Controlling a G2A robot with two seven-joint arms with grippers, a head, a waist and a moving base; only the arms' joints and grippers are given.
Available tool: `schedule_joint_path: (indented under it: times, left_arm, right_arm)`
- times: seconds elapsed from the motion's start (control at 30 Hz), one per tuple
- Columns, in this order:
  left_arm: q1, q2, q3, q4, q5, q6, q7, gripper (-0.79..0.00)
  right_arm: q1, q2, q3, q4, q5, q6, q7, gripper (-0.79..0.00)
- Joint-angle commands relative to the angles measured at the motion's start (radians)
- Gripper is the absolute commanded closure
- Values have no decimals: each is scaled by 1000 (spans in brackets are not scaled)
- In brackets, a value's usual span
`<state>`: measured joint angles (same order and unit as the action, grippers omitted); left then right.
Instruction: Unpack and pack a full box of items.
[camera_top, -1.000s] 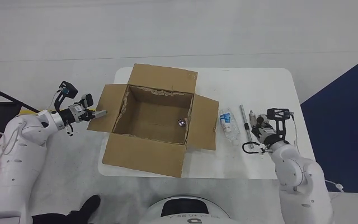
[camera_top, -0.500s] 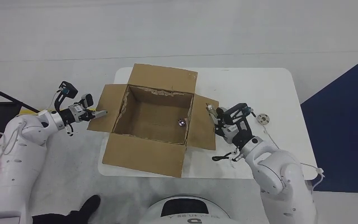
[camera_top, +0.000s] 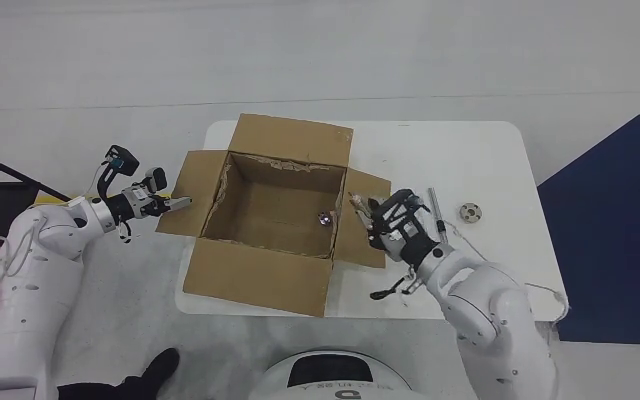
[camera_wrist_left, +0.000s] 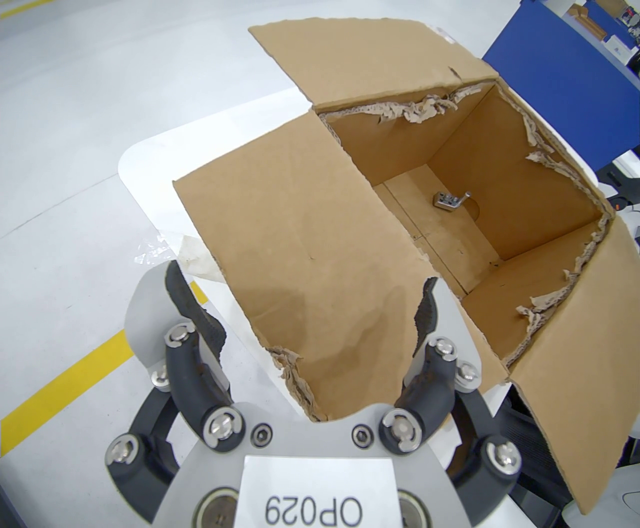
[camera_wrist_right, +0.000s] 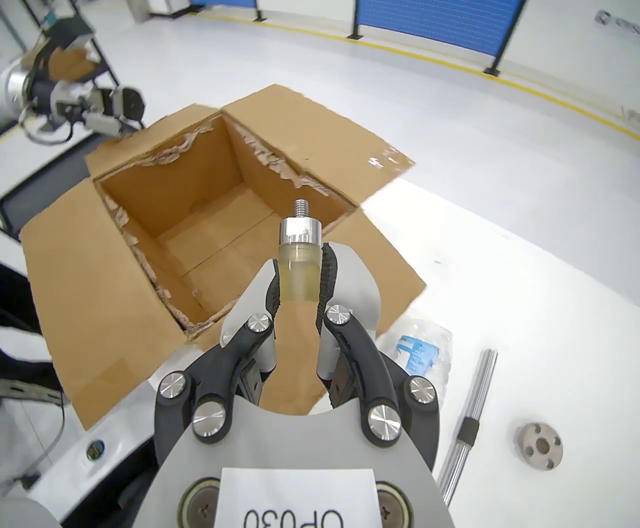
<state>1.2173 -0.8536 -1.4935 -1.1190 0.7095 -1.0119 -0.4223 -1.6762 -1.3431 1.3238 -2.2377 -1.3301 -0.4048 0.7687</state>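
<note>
The open cardboard box (camera_top: 292, 138) stands on the left half of the table with all flaps spread. On its floor lies a small metal part (camera_top: 325, 217), also visible in the left wrist view (camera_wrist_left: 450, 201). My left gripper (camera_top: 180, 203) is at the outer edge of the box's left flap (camera_wrist_left: 300, 225), open, with the torn flap edge between its fingers (camera_wrist_left: 192, 305). My right gripper (camera_wrist_right: 300, 267) hovers over the box's right flap, shut on a yellowish translucent cylinder (camera_wrist_right: 298, 260) with a metal cap and threaded stud. In the top view that gripper (camera_top: 362, 213) sits just beside the box opening.
To the right of the box lie a plastic bag (camera_wrist_right: 422, 345), a metal rod (camera_top: 437, 205) and a round metal flange (camera_top: 469, 212). The white table (camera_top: 450, 150) is bare beyond them. The box's inner rims are torn.
My right arm has swung from the table's right side over to the box's right flap, with the cylinder in its gripper. The left arm has not moved.
</note>
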Motion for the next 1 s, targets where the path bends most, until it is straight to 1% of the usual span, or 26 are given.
schedule_joint_path:
  times: [0.0, 0.03, 0.1, 0.2, 0.23, 0.3, 0.37, 0.4, 0.47, 0.6, 0.7, 0.9, 0.97]
  left_arm:
    - [0, 0, 0, 0, 0, 0, 0, -785]
    - [0, 0, 0, 0, 0, 0, 0, -785]
    - [0, 0, 0, 0, 0, 0, 0, -785]
    - [0, 0, 0, 0, 0, 0, 0, -785]
    - [0, 0, 0, 0, 0, 0, 0, -785]
    - [0, 0, 0, 0, 0, 0, 0, -785]
    - [0, 0, 0, 0, 0, 0, 0, -785]
    - [0, 0, 0, 0, 0, 0, 0, -785]
    - [0, 0, 0, 0, 0, 0, 0, -785]
    - [0, 0, 0, 0, 0, 0, 0, -785]
    - [0, 0, 0, 0, 0, 0, 0, -785]
    - [0, 0, 0, 0, 0, 0, 0, -785]
    - [0, 0, 0, 0, 0, 0, 0, -785]
  right_arm:
    - [179, -11, -121, 86, 3, 16, 138, 0]
    - [262, -20, -177, 138, 20, 18, 186, 0]
    - [409, -37, -258, 250, 75, 17, 245, 0]
    - [585, -67, -365, 412, 141, 63, 312, 0]
    - [637, -78, -402, 456, 149, 93, 337, 0]
    - [724, -102, -469, 544, 225, 89, 331, 0]
    - [811, -125, -530, 659, 248, 110, 385, 0]
    - [848, -138, -556, 710, 283, 117, 391, 0]
    - [917, -164, -606, 833, 307, 165, 429, 0]
    - [1009, -215, -695, 1014, 354, 233, 454, 0]
    - [1048, -248, -734, 1116, 403, 245, 454, 0]
    - [1102, -301, -789, 1257, 436, 281, 418, 0]
    - [1116, -315, -801, 1293, 427, 317, 418, -6]
